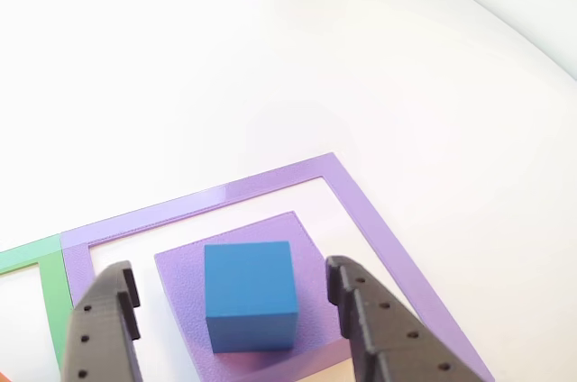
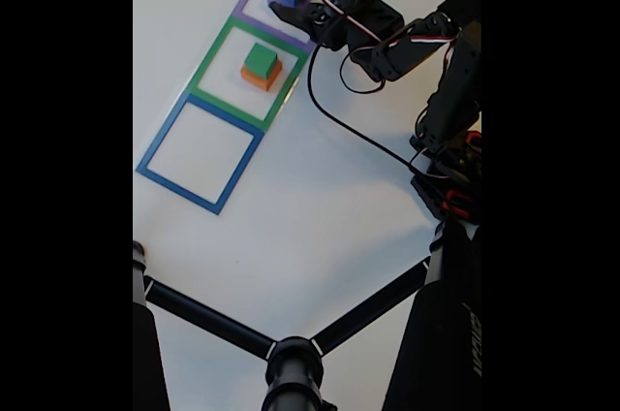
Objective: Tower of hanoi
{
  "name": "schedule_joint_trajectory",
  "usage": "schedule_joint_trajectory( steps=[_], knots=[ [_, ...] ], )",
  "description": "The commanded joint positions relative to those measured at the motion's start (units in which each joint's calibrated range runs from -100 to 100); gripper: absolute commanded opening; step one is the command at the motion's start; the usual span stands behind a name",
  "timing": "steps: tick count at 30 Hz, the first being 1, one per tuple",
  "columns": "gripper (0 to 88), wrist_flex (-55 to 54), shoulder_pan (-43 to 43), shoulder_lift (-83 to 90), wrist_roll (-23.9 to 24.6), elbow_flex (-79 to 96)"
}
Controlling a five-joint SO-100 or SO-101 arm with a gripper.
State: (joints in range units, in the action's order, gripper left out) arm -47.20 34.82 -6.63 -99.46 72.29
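While fingers (image 1: 233, 323) spread, blue cube (image 1: 250, 295) between; seemingly untouched.

Black arm (image 2: 426, 43) — dark holed gripper (image 1: 236, 281) fingers, trailing black cable (image 2: 358, 130).

Other view rides close behind the tool (image 1: 233, 301); fixed view looks down from afar (both share the purple frame (image 1: 361, 206)).

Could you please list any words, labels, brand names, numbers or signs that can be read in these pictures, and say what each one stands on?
No text can be read for certain.
Faint light lettering runs along the black tripod leg at the lower right of the fixed view; it is too small and blurred to read.
The blue cube, the purple square frame and the tool bear no markings.
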Motion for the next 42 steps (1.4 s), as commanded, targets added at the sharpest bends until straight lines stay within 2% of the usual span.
schedule_joint_trajectory(
  steps=[1,19,29,32,35,37,42],
  knots=[
    [19.7,-1.3,-1.0,0.0,-0.5,-1.5],
    [4.5,-1.3,-2.4,-0.8,-0.5,-1.4],
    [2.4,1.1,-2.9,1.9,-0.5,-0.7],
    [2.5,8.5,-3.3,8.8,-0.5,-0.1],
    [2.4,22.0,-3.6,18.9,-0.5,-0.7],
    [2.4,33.8,-3.9,26.9,-0.5,-1.8],
    [1.8,71.6,-5.3,43.9,-0.5,-13.3]
  ],
)
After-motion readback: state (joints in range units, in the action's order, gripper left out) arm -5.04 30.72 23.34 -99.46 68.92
